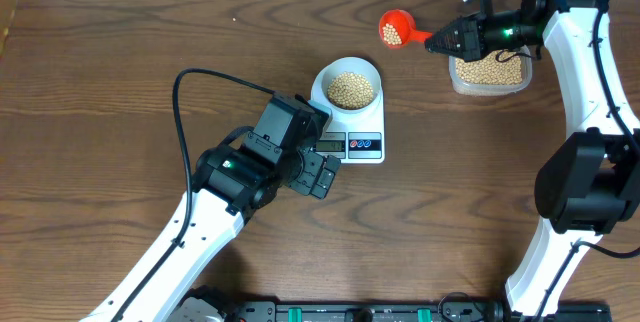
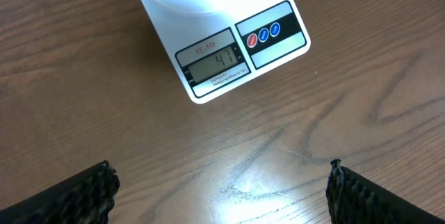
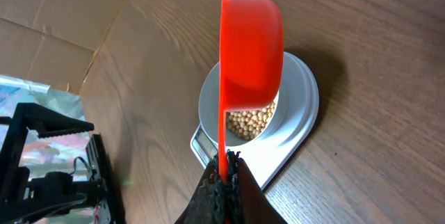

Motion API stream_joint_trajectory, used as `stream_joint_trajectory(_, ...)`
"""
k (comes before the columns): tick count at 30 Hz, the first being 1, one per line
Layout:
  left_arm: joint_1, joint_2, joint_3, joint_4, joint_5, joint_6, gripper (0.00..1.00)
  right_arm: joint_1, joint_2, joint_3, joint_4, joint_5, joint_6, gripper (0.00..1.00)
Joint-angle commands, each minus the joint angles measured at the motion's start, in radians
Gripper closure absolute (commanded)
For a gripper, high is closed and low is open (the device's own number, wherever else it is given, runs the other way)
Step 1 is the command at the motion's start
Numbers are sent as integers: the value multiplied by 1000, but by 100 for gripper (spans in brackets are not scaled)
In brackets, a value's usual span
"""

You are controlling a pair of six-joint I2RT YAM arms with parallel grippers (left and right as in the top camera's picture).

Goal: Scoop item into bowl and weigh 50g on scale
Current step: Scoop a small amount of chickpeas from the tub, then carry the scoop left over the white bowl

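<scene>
The right jaws clamp the red scoop (image 1: pixel 394 29) by its handle near the counter's far edge, a few beans (image 1: pixel 392 32) inside; the left jaws gape before the scale (image 2: pixel 208 22). The bowl (image 1: pixel 322 80) sits on it, display (image 2: pixel 213 62) near target: tipping all in risks overshoot or spilled beans

Lab: wooden table (image 1: pixel 100 62), cardboard (image 3: pixel 55 8).

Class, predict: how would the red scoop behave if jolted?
The red scoop looks rigid plastic: probably stiff, light. Held by its thin handle end, it may pivot in the right gripper. Its round beans would likely roll out.
</scene>
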Motion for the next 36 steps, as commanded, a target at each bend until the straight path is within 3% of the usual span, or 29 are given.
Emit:
stream_joint_trajectory(1, 3, -3, 6, -2, -5, -1, 2, 4, 10, 22, -10, -23, -28, 99)
stream_joint_trajectory(8, 3, -3, 6, -2, -5, -1, 2, 28, 10, 21, -90, -2, -129, 99)
stream_joint_trajectory(14, 3, -3, 6, -2, -5, -1, 2, 55, 10, 21, -99, 2, -130, 99)
stream_joint_trajectory(36, 3, -3, 6, -2, -5, -1, 2, 168, 10, 21, -20, 258, -183, 99)
